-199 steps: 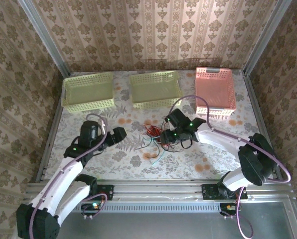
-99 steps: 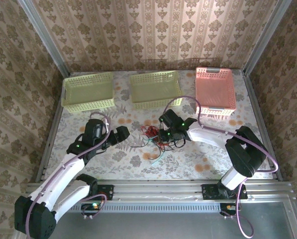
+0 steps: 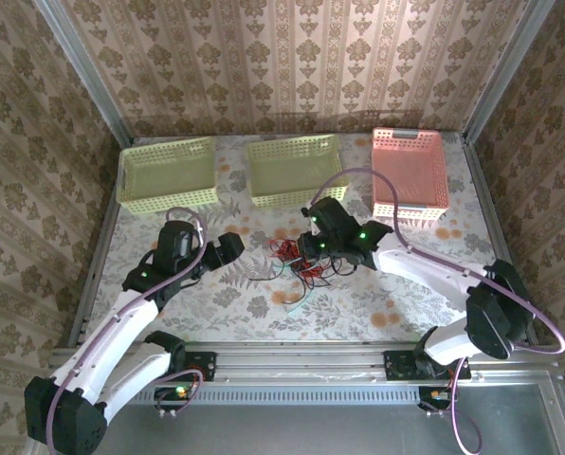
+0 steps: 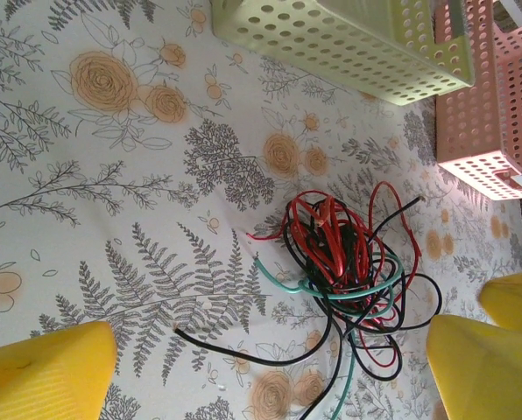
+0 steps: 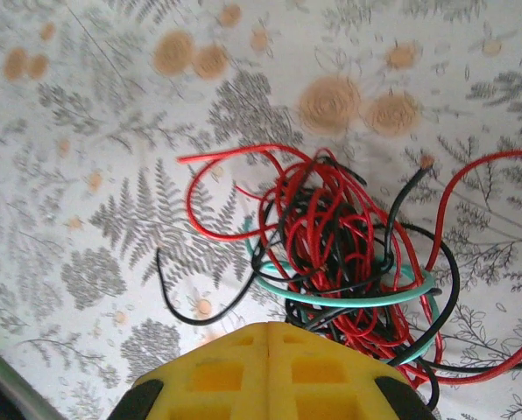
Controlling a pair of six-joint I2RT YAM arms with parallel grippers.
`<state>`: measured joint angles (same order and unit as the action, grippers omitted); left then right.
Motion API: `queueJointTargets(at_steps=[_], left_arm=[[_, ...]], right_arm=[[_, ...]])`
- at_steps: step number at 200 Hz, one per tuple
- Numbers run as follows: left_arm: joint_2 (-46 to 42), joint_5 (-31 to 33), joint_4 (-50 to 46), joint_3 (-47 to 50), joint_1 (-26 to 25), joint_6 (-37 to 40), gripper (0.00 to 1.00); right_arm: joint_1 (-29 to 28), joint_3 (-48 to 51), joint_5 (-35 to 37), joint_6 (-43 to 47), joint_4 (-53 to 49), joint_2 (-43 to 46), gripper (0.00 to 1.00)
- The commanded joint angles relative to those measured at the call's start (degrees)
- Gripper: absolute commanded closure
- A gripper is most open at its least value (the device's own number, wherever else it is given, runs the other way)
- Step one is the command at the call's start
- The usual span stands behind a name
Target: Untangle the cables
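From above, thin red, black and teal cables [image 3: 297,261] lie in one knot at centre frame on the floral-patterned counter [image 3: 406,305]. The left pincer [image 3: 230,248] sits just left of them, the right pincer [image 3: 311,245] at their upper right edge.

The left wrist view shows the left pincer [image 4: 270,359] wide, with the cables [image 4: 340,262] untouched at centre right.

In the right wrist view, the right pincer [image 5: 268,363] is closed well above the cables [image 5: 331,236]. Whether a strand is pinched cannot be told. With nothing anchoring the knot, a pull would likely drag or tighten it.

Soft even light, faint shadows, left fingers [image 4: 42,372] blurred
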<state>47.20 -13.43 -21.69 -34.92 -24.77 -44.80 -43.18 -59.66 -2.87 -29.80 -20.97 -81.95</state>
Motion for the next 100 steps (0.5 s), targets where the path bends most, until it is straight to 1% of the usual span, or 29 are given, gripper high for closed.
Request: queueJointTargets(at_steps=[1,4,6,10,17,20,24,28,47,64,100], left_arm=[[-0.8,1.2,-1.2,-1.7,-0.4,1.3,0.08],[-0.7,1.2,-1.1,-1.7,-0.4,1.2,0.08],[-0.7,1.2,-1.0,-1.6,-0.4,1.2,0.08],[-0.8,1.2,-0.9,-1.5,-0.4,1.0,0.07],[-0.8,1.1,-0.3,-1.1,-0.4,0.8,0.07],[-0.8,1.1,0.0,-0.9,-0.4,0.6,0.07],[-0.8,1.1,0.3,-0.7,-0.4,0.5,0.07],[-0.7,1.0,0.7,-0.3,-0.4,0.2,0.07],[-0.4,0.2,2.2,1.2,-0.4,-0.8,0.07],[0.0,-0.6,3.4,3.0,-0.5,-2.1,0.07],[1.4,-2.3,8.4,7.0,-1.0,-5.5,0.08]], right_arm=[[-0.5,-2.4,2.7,2.2,-4.1,1.8,1.00],[-0.5,-2.5,2.9,2.5,-4.7,1.8,1.00],[-0.5,-2.7,3.0,2.6,-4.9,1.8,0.96],[-0.4,-3.1,3.2,3.1,-5.5,1.8,0.87],[-0.4,-3.3,3.2,4.2,-6.5,1.8,0.67],[-0.3,-3.5,3.2,4.6,-6.8,1.5,0.60],[-0.2,-3.6,3.4,5.0,-7.4,0.9,0.54],[0.0,-3.7,3.6,5.3,-8.0,0.3,0.50],[0.9,-2.9,2.9,6.1,-8.6,-2.0,0.45],[1.7,-0.9,0.4,6.1,-7.1,-3.1,0.40],[2.7,0.9,-1.6,5.1,-5.8,-8.2,0.39]])
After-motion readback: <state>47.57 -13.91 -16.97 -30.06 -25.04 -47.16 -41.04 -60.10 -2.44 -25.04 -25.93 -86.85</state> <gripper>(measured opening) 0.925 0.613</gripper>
